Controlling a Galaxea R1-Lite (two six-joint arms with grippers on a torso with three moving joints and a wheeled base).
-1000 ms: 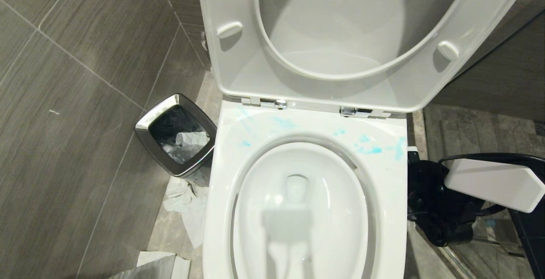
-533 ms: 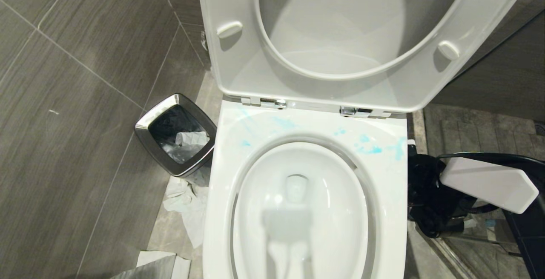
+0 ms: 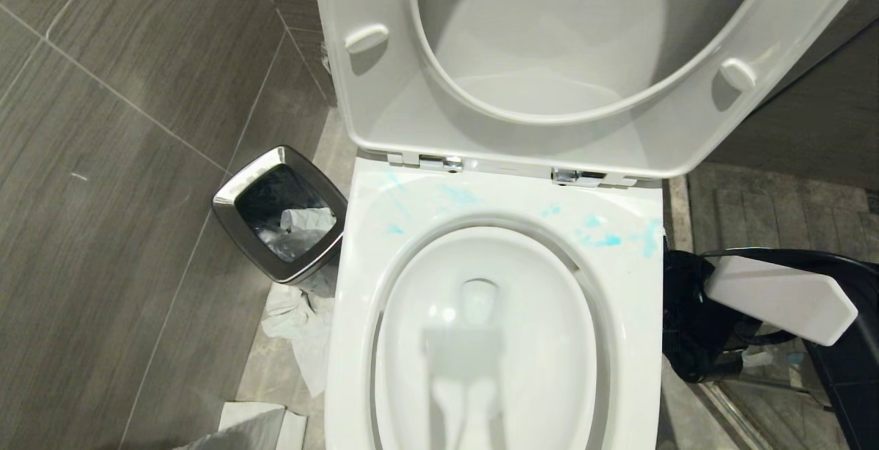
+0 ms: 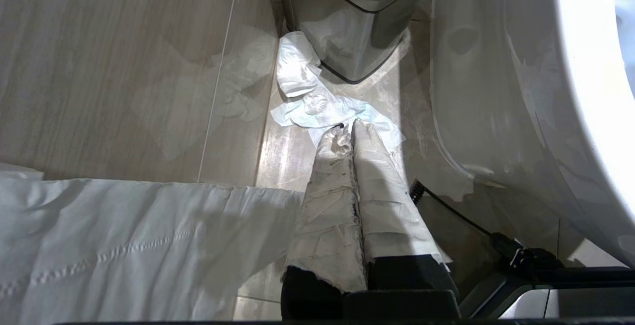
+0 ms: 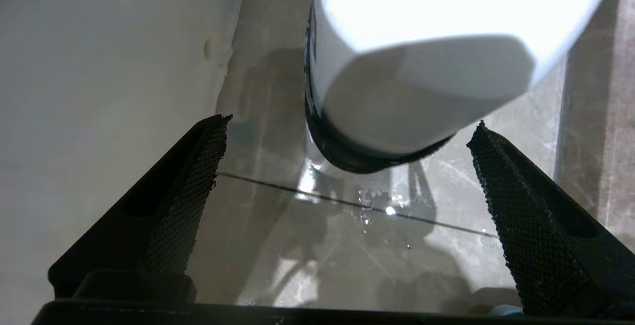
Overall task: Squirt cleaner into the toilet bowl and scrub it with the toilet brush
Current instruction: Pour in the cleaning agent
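Observation:
The toilet bowl (image 3: 635,326) fills the middle of the head view, seat and lid raised, with blue smears along the back of its rim. The cleaner is out of view. My right arm (image 3: 779,299) reaches down beside the bowl's right side. My right gripper (image 5: 349,124) is open over wet floor tiles, nothing between its black mesh pads (image 5: 191,186). Just ahead of it stands the white toilet brush holder with a black base ring (image 5: 397,111). My left gripper (image 4: 349,129) is shut, empty, its fingers wrapped in white, above crumpled paper.
A steel-rimmed trash bin (image 3: 237,192) stands left of the toilet, crumpled paper (image 3: 302,319) on the floor before it. The toilet's outer wall (image 4: 496,92) is close on the left gripper's side. Grey tiled walls close in behind and to the left.
The right arm's white housing has drawn slightly closer to the toilet. The whole head picture has shifted a little, so the camera moved. Both grippers stand as before.

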